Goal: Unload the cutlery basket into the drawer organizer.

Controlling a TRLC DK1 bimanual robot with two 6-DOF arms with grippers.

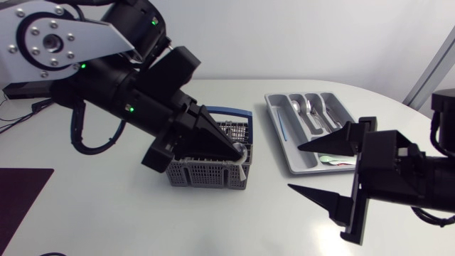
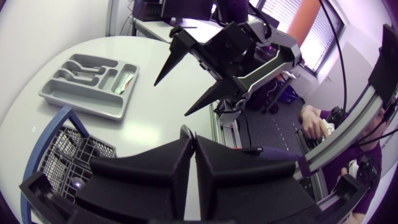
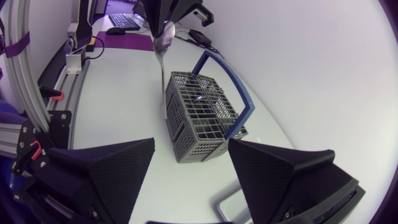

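Bright, even light, probably overhead; soft shadows; wrist edges warped.

Spoon point(image 2: 186, 131) just peeks past the left gripper point(image 2: 193, 142), handle visible. That gripper covers half the basket point(image 1: 206, 175), and the organizer point(image 3: 229, 208) is clipped at the edge.

text: we read none in any view | numbers, signs: none | organizer point(image 1: 270, 102), centre-right of the head view: small item point(image 1: 331, 160) with green and red marks, too small for us to read
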